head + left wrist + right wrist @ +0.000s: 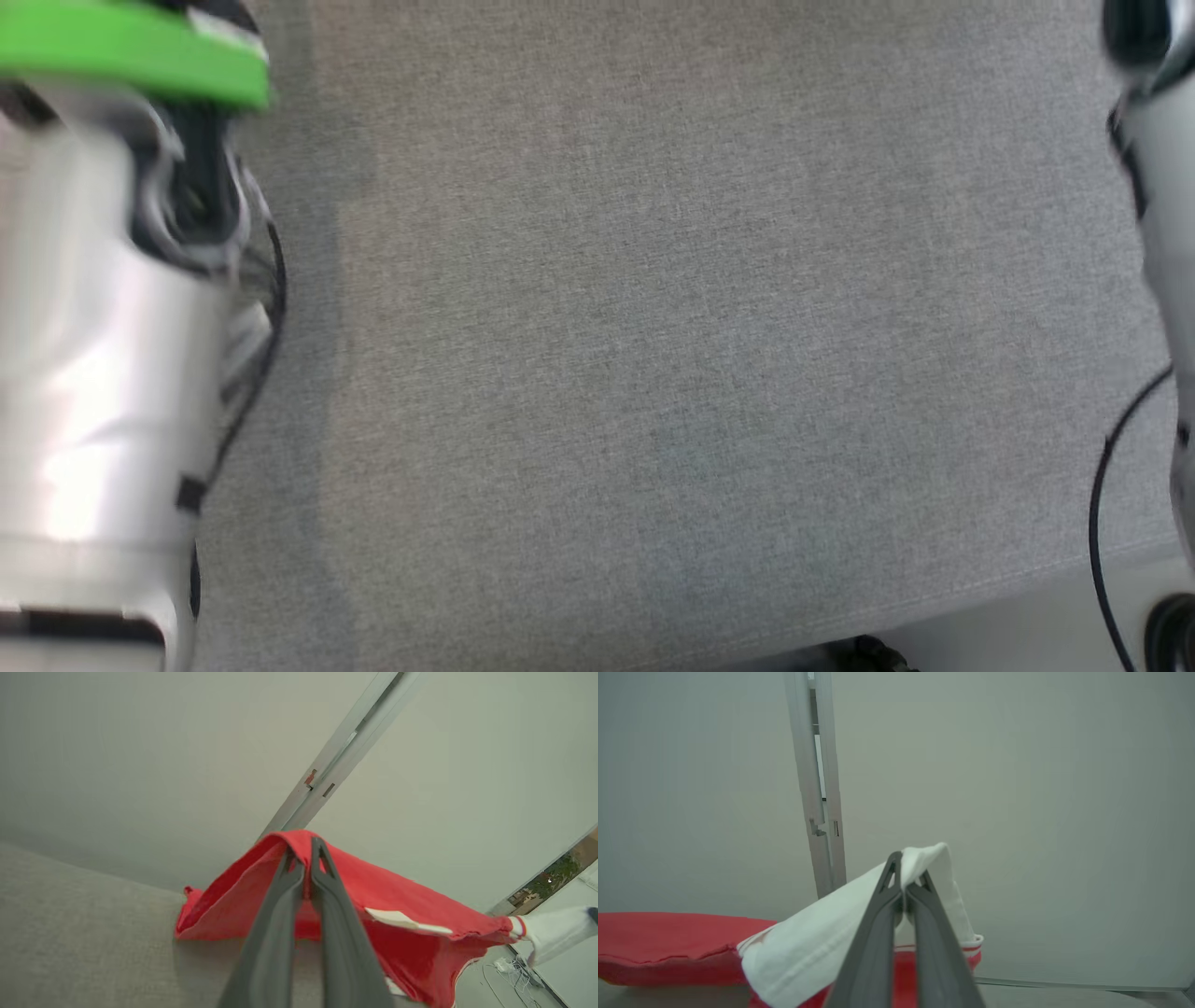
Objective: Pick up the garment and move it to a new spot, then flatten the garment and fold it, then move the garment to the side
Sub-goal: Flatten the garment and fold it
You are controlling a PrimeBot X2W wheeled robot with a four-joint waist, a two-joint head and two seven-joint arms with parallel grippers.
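Looking down from the head, the grey cloth-covered bench (653, 373) takes the middle. The pale left forearm (93, 373), blurred and banded in green, hangs over its left edge, and the right arm (1167, 233) stands at its right edge beside a black cable (1102, 504). That broad middle looks the natural landing place. In the left wrist view the left fingers (329, 905) are closed on a fold of the red garment (397, 896), which hangs from them like a tent with a white label (402, 919) on its inner face. Its far corner droops toward the bench's far edge by the wall; whether it touches there I cannot tell. In the right wrist view the right fingers (878, 938) are pinched shut on the garment's white sleeve (808, 942), red-trimmed at the seam, while the red body lies low over the bench, off to that view's left. The step in hand seems to be carrying the lifted garment to its new spot. Doing it well calls for firm pinches and level arms, spread enough to draw the cloth taut without tugging the sleeve free, since that hold is on a thin end. Setting the hanging hem down first, then drawing both arms toward the near edge, would likely lay it flat with few creases.
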